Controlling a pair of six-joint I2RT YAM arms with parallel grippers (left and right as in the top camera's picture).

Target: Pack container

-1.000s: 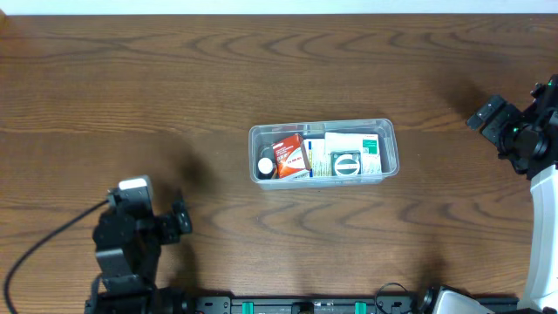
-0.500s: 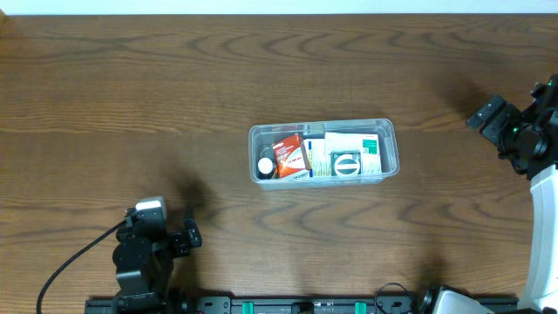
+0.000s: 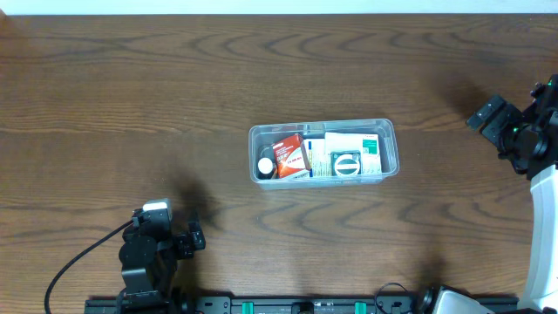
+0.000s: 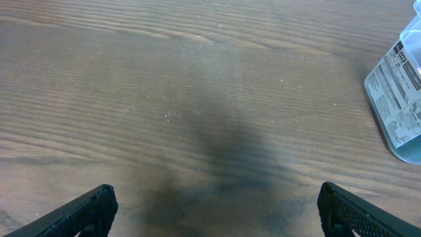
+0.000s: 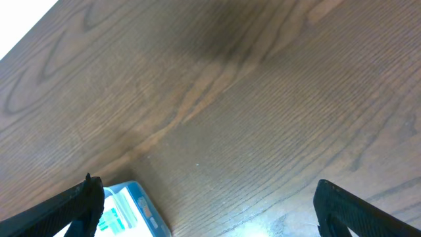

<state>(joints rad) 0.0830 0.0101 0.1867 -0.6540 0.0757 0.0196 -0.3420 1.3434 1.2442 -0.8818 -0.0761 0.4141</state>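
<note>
The clear plastic container (image 3: 261, 144) sits at the table's middle, holding a red printed box (image 3: 289, 154), white and green boxes (image 3: 349, 148) and a small dark bottle (image 3: 265, 165). Its corner shows at the right edge of the left wrist view (image 4: 401, 99) and at the bottom left of the right wrist view (image 5: 128, 210). My left gripper (image 3: 193, 238) is near the front left edge, open and empty, its fingers wide apart over bare wood (image 4: 214, 207). My right gripper (image 3: 488, 118) is at the far right, open and empty (image 5: 207, 207).
The dark wooden table (image 3: 131, 105) fills the overhead view. A black cable (image 3: 83, 257) trails from the left arm at the front left. The arm mounting rail (image 3: 305, 305) runs along the front edge.
My left arm has drawn back toward the front edge and shifted slightly right. The right arm and the container have not moved.
</note>
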